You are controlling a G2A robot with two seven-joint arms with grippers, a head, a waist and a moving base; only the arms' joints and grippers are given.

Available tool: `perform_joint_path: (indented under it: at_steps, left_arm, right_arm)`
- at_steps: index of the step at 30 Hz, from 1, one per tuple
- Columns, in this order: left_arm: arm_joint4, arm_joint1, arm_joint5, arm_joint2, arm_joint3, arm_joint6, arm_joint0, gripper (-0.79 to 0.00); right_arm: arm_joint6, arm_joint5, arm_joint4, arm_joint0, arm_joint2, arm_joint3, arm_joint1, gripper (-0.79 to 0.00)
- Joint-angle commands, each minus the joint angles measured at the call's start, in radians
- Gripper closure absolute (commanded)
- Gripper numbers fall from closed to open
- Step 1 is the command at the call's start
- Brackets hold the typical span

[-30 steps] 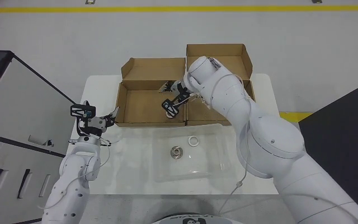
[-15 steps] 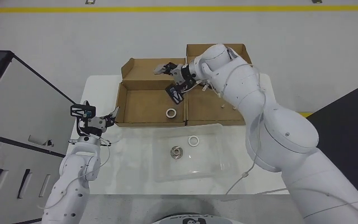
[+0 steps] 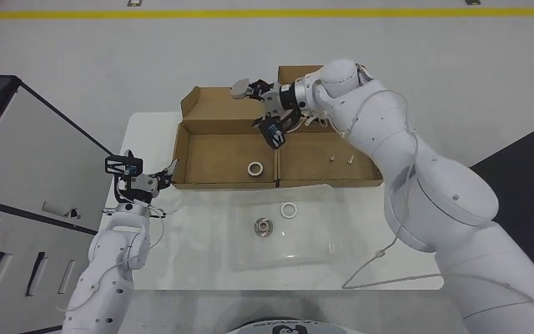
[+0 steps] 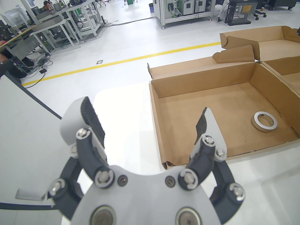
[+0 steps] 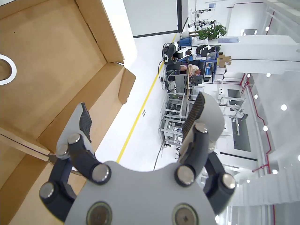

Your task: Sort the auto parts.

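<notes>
Cardboard box [image 3: 209, 159] on the left has a metal ring [image 3: 255, 169] lying inside, a white ring [image 3: 289, 210] and a bearing [image 3: 264, 225] sit in the clear plastic bin out front, and the right arm's fingers [image 5: 201, 108] above the box and the left arm's fingers [image 4: 91, 118] are both spread wide, empty.

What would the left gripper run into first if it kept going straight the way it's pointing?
Probably the near side wall of the left cardboard box; the open left gripper points right at it. Its height is hard to judge, so it might clear the rim.
</notes>
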Motion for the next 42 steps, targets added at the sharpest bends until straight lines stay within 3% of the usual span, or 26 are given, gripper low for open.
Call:
perform_joint_path:
  at_steps: [1,8,14,21,25,31,42]
  left_arm:
    - [0.000,0.000,0.000,0.000,0.000,0.000,0.000,-0.785]
    - [0.000,0.000,0.000,0.000,0.000,0.000,0.000,-0.785]
    - [0.000,0.000,0.000,0.000,0.000,0.000,0.000,-0.785]
    - [0.000,0.000,0.000,0.000,0.000,0.000,0.000,-0.785]
    - [0.000,0.000,0.000,0.000,0.000,0.000,0.000,-0.785]
    - [0.000,0.000,0.000,0.000,0.000,0.000,0.000,-0.785]
    - [0.000,0.000,0.000,0.000,0.000,0.000,0.000,-0.785]
  right_arm:
    - [0.007,0.008,-0.004,-0.009,0.006,-0.041,0.020,-0.785]
    - [0.096,-0.022,-0.016,-0.069,0.062,-0.282,0.124,-0.785]
    - [0.220,-0.131,-0.058,-0.183,0.180,-0.619,0.265,-0.785]
    - [0.382,-0.335,-0.145,-0.486,0.465,-1.129,0.459,-0.785]
    - [0.441,-0.419,-0.167,-0.695,0.649,-1.370,0.535,-0.785]
    - [0.447,-0.419,-0.146,-0.970,0.877,-1.586,0.598,-0.785]
    - [0.382,-0.271,-0.068,-1.396,1.243,-1.756,0.648,-0.785]
